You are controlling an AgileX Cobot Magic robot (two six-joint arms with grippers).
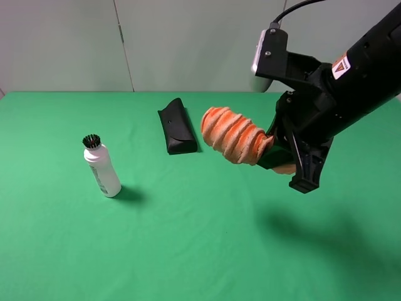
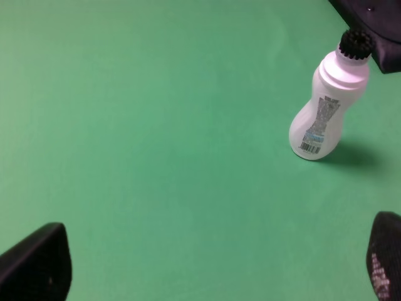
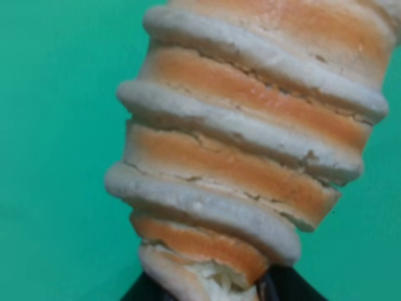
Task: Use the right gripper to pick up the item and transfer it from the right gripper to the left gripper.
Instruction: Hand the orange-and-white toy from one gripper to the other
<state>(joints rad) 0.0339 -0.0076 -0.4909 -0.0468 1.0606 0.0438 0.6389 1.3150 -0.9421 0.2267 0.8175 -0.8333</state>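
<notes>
The item (image 1: 233,135), an orange-and-cream spiral-ridged roll, hangs in the air above the green table, right of centre. My right gripper (image 1: 285,162) is shut on its right end, and the roll sticks out to the left. In the right wrist view the item (image 3: 250,144) fills the frame, with the black jaws just showing at its base. The left arm is out of the exterior view. In the left wrist view my left gripper (image 2: 210,263) is open above bare green cloth; its fingertips (image 2: 34,263) stand far apart with nothing between them.
A white brush-capped bottle (image 1: 103,167) stands upright on the left of the table, and it also appears ahead of the left gripper (image 2: 326,113). A flat black case (image 1: 177,126) lies at the back centre. The green cloth (image 1: 200,251) covers the table.
</notes>
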